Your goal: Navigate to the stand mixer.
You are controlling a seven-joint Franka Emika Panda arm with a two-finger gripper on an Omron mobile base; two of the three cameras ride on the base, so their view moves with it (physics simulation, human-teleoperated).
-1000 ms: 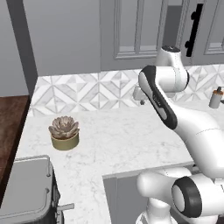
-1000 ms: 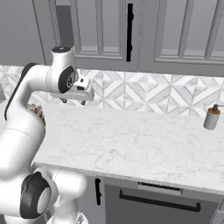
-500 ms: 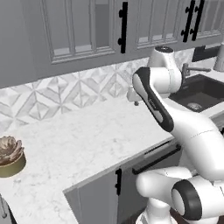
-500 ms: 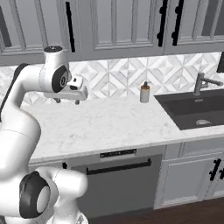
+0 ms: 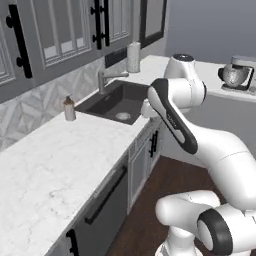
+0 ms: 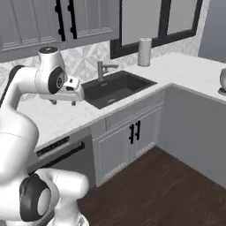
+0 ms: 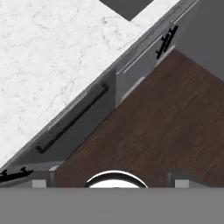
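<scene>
Left base view: claw point(image 5: 148, 109) mostly hidden behind the arm's forearm, over the tabletop point(image 5: 45, 165) edge near the sink point(image 5: 112, 101); stand mixer point(image 5: 236, 74) far to the claw's right on the far tabletop run. Soap bottle point(image 5: 69, 108) left of claw. Right base view: claw point(image 6: 64, 100) hangs over the tabletop, left of the sink point(image 6: 115, 86); mixer's bowl edge point(image 6: 223, 80) far right. Paper towel roll point(image 6: 144, 51) beyond. Hand view: tabletop edge, dishwasher front point(image 7: 74, 118), wood floor point(image 7: 162, 113); fingertips barely seen, cannot tell whether released or clenched.
</scene>
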